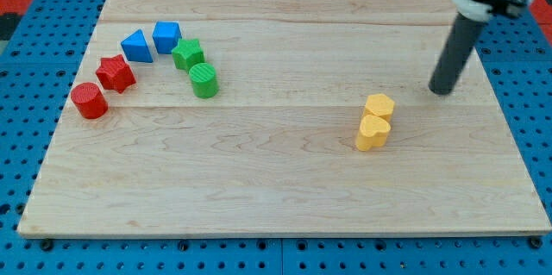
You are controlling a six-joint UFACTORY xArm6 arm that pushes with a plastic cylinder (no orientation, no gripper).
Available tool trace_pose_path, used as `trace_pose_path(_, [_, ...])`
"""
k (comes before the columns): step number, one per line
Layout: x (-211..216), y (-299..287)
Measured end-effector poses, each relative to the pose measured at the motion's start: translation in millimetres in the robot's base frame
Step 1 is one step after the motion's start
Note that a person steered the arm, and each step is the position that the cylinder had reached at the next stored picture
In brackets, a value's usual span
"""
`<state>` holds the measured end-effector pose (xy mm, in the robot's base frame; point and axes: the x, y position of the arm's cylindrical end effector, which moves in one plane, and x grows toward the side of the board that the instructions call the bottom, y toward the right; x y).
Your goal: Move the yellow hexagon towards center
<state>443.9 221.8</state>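
Wooden counter holds the yellow hexagon toward its right edge, touching a yellow heart. Tip stands just right of the hexagon, apart; the end effector shows.

no readable text, no labels, no brand marks, no numbers, no signs anywhere
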Motion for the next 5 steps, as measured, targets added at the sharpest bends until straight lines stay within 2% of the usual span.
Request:
trace_pose_path(1, [31.5, -38.7])
trace_pose_path(2, [33.9, -80.4])
trace_pose_path(3, [2.4, -62.1])
trace_pose_path(4, [-4.4, -84.5])
trace_pose_path(5, [11.0, -161.3])
